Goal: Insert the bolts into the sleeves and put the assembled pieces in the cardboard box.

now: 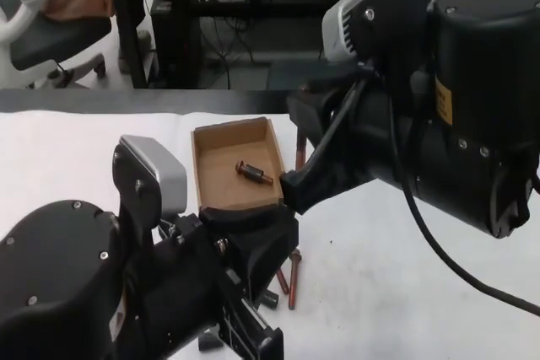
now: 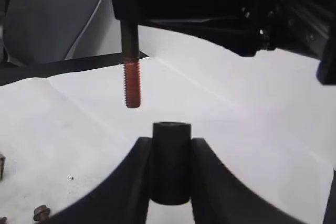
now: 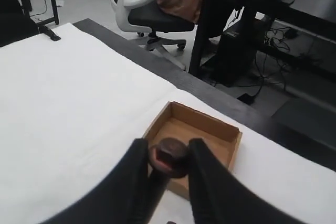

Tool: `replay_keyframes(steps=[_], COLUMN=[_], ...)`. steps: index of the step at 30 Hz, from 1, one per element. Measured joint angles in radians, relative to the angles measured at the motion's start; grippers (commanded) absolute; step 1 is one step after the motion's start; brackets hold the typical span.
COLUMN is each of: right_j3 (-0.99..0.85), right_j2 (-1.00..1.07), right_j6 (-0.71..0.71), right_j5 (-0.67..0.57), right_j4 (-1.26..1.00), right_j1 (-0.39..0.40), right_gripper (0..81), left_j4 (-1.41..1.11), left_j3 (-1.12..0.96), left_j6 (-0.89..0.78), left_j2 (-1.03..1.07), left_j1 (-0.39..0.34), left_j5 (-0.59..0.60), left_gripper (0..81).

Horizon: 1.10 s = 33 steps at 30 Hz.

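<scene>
My left gripper (image 2: 170,146) is pinching a black sleeve (image 2: 171,177) between its two fingers, holding it upright with the open bore facing up. My right gripper (image 3: 168,148) is clamped on the head end of a copper-coloured bolt (image 2: 131,85), which hangs straight down with its threaded tip lowest. That tip is just above the sleeve's mouth and a little off to one side of it, not touching it, so the bolt is not yet in the bore. I hold both pieces over the white-covered bench (image 1: 405,292), just beside the near wall of the cardboard box (image 1: 201,166), close to its near right corner. The cardboard box sits open toward the bench's far edge, about midway along it. One assembled piece (image 1: 253,172) lies on its side on the box floor, clear of the walls. Two loose bolts (image 1: 292,280) lie side by side on the bench toward its near edge, close beside my left arm and well apart from the assembled piece in the box
</scene>
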Motion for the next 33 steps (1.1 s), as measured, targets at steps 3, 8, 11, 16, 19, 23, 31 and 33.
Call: replay_keyframes(steps=[3, 8, 11, 16, 19, 23, 31, 33], right_j3=[-0.007, -0.032, -0.040, -0.040, -0.040, -0.040, -0.040, -0.042], right_j2=[0.000, 0.000, 0.000, 0.000, 0.000, 0.000, 0.000, 0.000], right_j6=[0.056, 0.085, 0.091, 0.116, 0.120, 0.122, 0.141, 0.141], right_j5=[0.000, 0.000, 0.000, -0.005, -0.005, -0.005, -0.031, -0.069], right_j4=[0.000, 0.000, 0.000, 0.004, 0.011, 0.016, 0.042, 0.054], right_j1=[0.002, 0.014, 0.026, 0.058, 0.072, 0.075, 0.081, 0.081], right_gripper=[0.6, 0.6, 0.6, 0.6, 0.6, 0.6, 0.0, 7.6], left_j4=[-0.005, -0.004, -0.006, -0.020, -0.038, -0.048, -0.124, -0.140], left_j3=[0.000, 0.000, 0.000, 0.000, 0.000, 0.000, 0.000, 0.000], left_j6=[0.004, 0.004, 0.004, 0.007, 0.008, 0.009, 0.009, 0.009], left_j2=[0.000, 0.000, 0.000, 0.000, 0.000, 0.000, 0.000, 0.002], left_j1=[0.000, 0.000, 0.000, 0.000, 0.000, 0.000, 0.000, 0.000], left_j5=[-0.032, -0.070, -0.090, -0.107, -0.106, -0.107, -0.107, -0.116], left_gripper=[1.8, 1.8, 1.8, 1.8, 1.8, 1.8, 1.8, 1.8])
